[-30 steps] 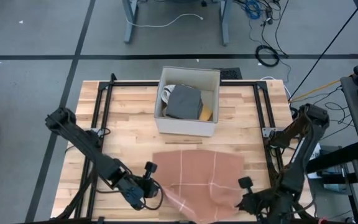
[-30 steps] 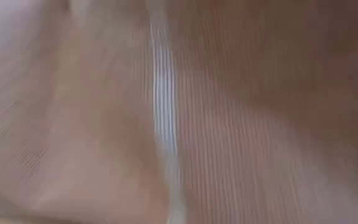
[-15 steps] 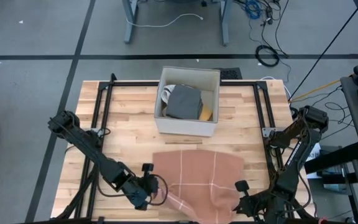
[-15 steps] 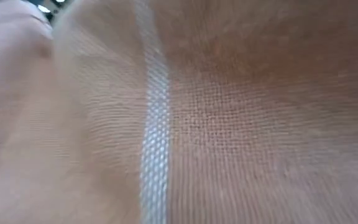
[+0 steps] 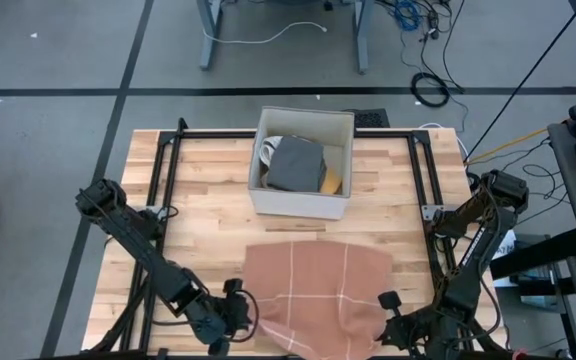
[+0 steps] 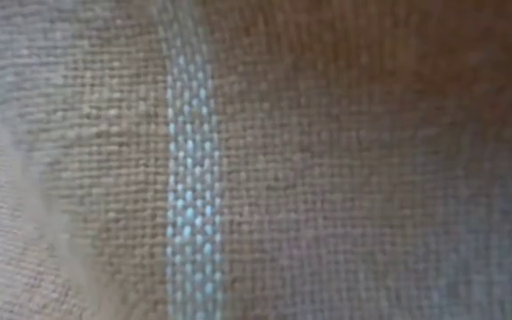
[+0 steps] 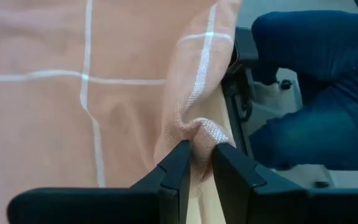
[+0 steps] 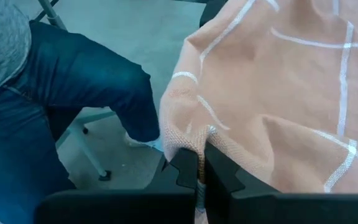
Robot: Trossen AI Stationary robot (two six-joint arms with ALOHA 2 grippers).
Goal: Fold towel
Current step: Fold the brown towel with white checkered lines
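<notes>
A salmon towel with thin white grid lines lies spread on the table's near half, and its near part reaches the near edge. My left gripper is at its near left corner, opening around the cloth. At the near right corner my right gripper is shut on it. The left wrist view shows my left gripper and the right wrist view my right gripper. In the low view the towel's weave and one pale stripe fill the picture. My left gripper is opening with a bunched fold of the towel's corner between its two fingers. The cloth puckers at the hold and runs off slack over the table. My right gripper pinches a gathered bit of the towel's edge between its fingers. The cloth drapes slack around them.
A white open box holding dark and yellow cloth stands at the table's middle far side. A black frame runs around the work area. A person's legs in blue jeans stand just beyond the near edge.
My left gripper has moved toward the table's near edge, drawing the towel's near left corner with it. The towel's left edge now runs straighter. In the low view the cloth has settled close in front of the camera.
</notes>
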